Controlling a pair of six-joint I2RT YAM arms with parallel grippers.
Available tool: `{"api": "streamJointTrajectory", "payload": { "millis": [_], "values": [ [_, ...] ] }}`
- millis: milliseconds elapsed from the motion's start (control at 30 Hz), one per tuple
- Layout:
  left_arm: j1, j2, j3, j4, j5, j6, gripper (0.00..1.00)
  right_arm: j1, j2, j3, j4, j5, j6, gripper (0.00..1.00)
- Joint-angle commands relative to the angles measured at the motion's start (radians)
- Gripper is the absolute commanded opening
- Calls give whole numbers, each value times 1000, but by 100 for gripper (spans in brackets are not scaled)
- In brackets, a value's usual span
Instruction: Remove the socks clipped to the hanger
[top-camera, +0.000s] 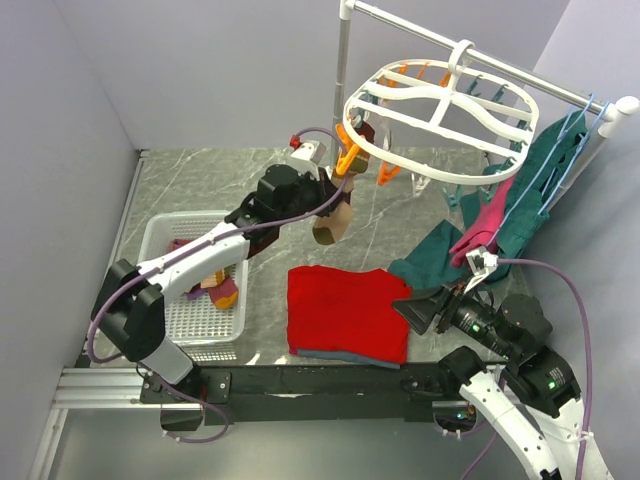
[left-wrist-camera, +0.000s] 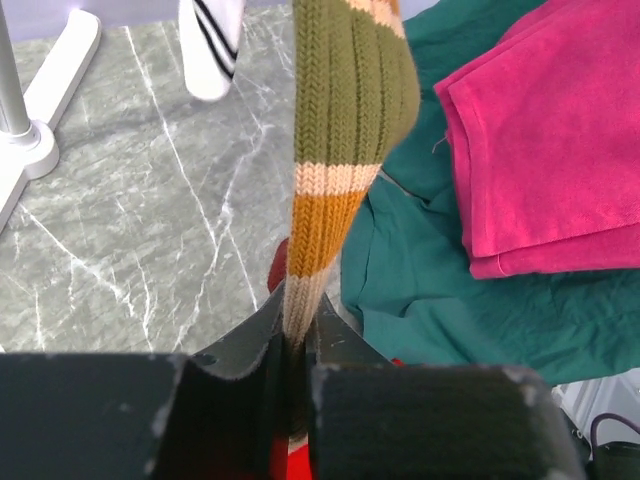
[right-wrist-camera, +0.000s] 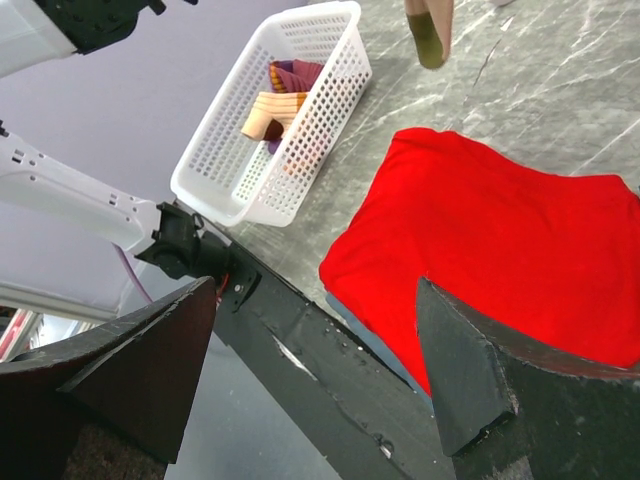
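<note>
Brown-striped knit is the thing to watch from above. A sock (top-camera: 331, 226) hangs under an orange peg (top-camera: 347, 157) at the 8 o'clock edge of the white hanger (top-camera: 440, 108). The left end effector (top-camera: 332, 198) is right at it, with the arm stretched from its base toward 1 o'clock and the forearm lifted off the worktop (top-camera: 200, 170). A basket (top-camera: 160, 232) with a few socks in it sits at 9 o'clock of the red cloth (top-camera: 345, 310). The right end effector (top-camera: 418, 310) is held well up at the cloth's 3 o'clock edge, pointing toward 9 o'clock.

From the left wrist, the fingers are clenched on the sock's narrow cream band, and the knit runs straight up to 12 o'clock. A white sock (left-wrist-camera: 212, 45) with black stripes dangles at 11 o'clock. A pink garment (left-wrist-camera: 550, 150) and a teal garment (left-wrist-camera: 430, 300) lie at 3 o'clock. I'd pull steadily along the sock's length, away from the peg, without jerking. The grip takes in little fabric, so the knit could slip out or the hanger could swing.

From the right wrist, the fingers (right-wrist-camera: 470, 370) are spread wide with nothing between them, over the cloth's near edge. The basket is at 11 o'clock.
</note>
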Motion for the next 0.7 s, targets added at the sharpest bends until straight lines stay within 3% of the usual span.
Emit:
{"api": "streamJointTrajectory", "payload": {
  "millis": [0, 333, 667],
  "values": [
    [-7, 22, 75, -3, -57, 17, 11, 3, 11, 5, 40, -13, 10, 87],
    [-15, 143, 259, -16, -106, -3, 6, 3, -26, 17, 0, 12, 18, 87],
    [-9, 269, 411, -174, -187, -21, 1, 3, -29, 25, -13, 17, 10, 87]
  ]
}}
